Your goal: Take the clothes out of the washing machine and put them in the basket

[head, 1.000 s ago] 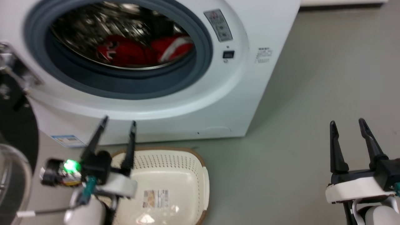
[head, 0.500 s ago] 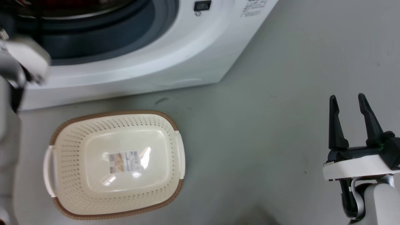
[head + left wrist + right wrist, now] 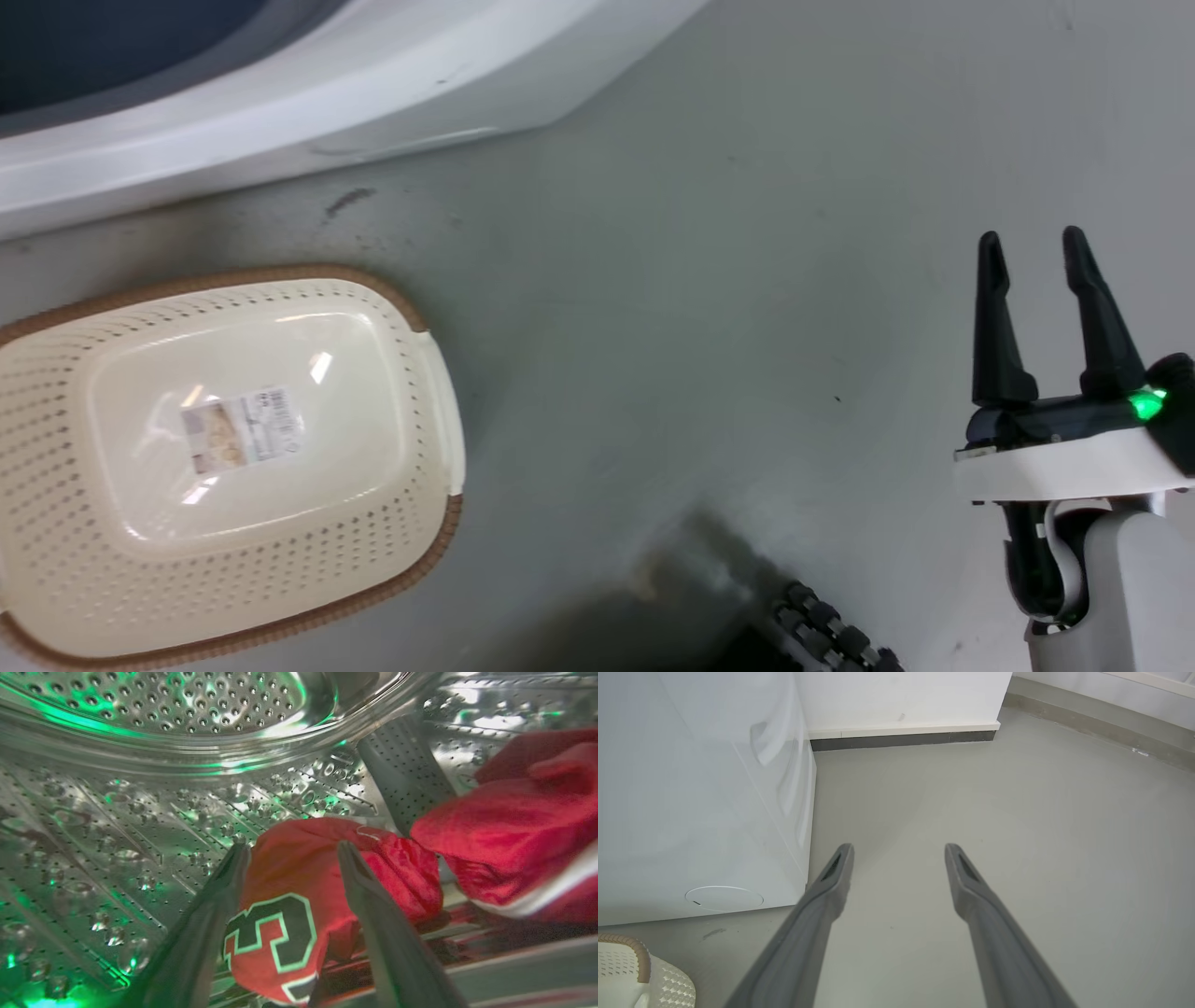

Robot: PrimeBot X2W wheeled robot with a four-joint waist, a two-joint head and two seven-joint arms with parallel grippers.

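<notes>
Right gripper idle over bare floor, well right of the work; jaws wide apart, nothing between them

Basket on the floor just in front of the washing machine, a little gap between them. No clothes in it yet, just a label on its bottom

Left gripper reaches inside the steel drum, jaws open. The numbered garment is bunched low at the drum's front, showing between the two fingers; can't tell whether either finger touches it

Striped garment heaped just right of it, beyond a perforated lifter rib; the two reds look close, maybe touching

Handling, as judged: thin sports cloth, soft, light, limp, probably slick. Wet or dry can't be told. A single layer would likely slide out, so pinch the thick rounded fold at the top of the bunch, above the number. Expect it to hang and trail on lifting; it could drag over the rib or door seal, or pull its neighbour along
</notes>
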